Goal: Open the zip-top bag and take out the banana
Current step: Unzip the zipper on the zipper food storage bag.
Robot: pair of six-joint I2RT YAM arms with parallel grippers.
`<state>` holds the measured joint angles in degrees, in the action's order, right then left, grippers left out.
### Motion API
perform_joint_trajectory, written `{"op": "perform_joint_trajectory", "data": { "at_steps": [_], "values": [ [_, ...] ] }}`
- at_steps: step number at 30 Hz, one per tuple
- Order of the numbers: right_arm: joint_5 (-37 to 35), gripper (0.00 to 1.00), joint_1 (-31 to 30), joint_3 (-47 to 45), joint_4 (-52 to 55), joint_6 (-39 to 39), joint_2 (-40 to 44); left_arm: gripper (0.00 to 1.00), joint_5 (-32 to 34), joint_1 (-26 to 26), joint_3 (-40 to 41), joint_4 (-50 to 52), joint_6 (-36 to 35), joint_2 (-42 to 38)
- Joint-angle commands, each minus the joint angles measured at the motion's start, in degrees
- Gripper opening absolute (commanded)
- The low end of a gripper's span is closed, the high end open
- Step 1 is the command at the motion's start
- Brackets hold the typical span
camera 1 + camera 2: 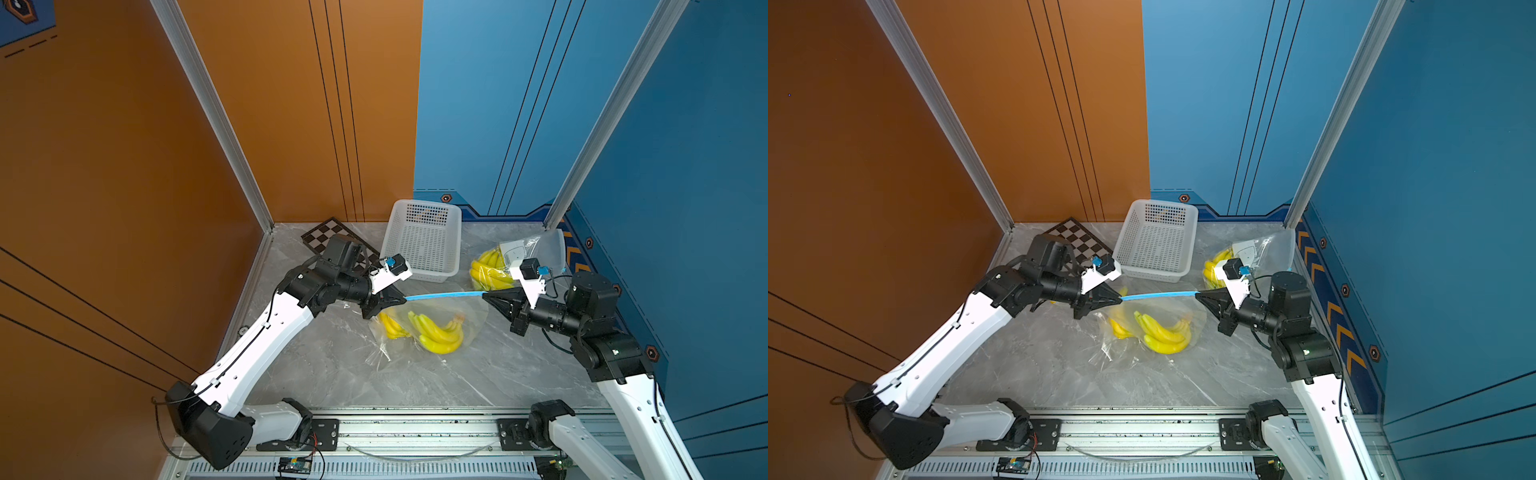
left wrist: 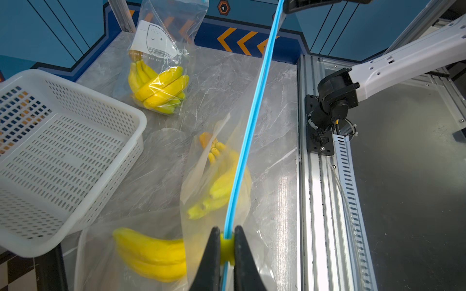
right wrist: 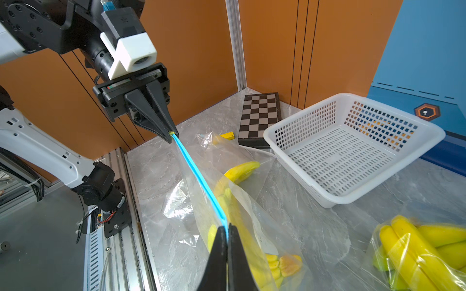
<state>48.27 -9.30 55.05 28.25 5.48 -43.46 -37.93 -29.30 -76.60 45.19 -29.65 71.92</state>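
Observation:
A clear zip-top bag (image 1: 469,324) hangs a little above the table, its blue zip strip (image 1: 444,295) pulled taut between my two grippers. A yellow banana bunch (image 1: 440,338) lies inside it, seen through the plastic in both top views (image 1: 1165,338). My left gripper (image 1: 404,298) is shut on the yellow slider (image 2: 227,248) at the strip's left end. My right gripper (image 1: 484,295) is shut on the strip's other end, its jaws pressed flat on the blue edge (image 3: 227,226). The strip looks open between my grippers.
A white perforated basket (image 1: 424,243) stands behind the bag, a chessboard (image 1: 328,237) to its left. A second bag of bananas (image 1: 494,266) lies at the back right. Another clear bag with bananas (image 1: 390,326) lies under the left gripper. An aluminium rail (image 1: 415,428) runs along the front.

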Motion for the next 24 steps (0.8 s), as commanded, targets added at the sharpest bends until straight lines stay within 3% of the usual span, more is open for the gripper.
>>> {"op": "perform_joint_trajectory", "data": {
  "at_steps": [1,24],
  "values": [
    [-1.22,0.00,1.43,-0.10,-2.49,-1.08,0.05,0.01,4.94,2.28,2.21,5.24,-1.67,-2.66],
    [-1.57,0.00,2.01,-0.91,-2.76,-1.52,0.58,0.05,8.29,3.11,5.61,10.21,-1.65,-9.77]
  ]
}}
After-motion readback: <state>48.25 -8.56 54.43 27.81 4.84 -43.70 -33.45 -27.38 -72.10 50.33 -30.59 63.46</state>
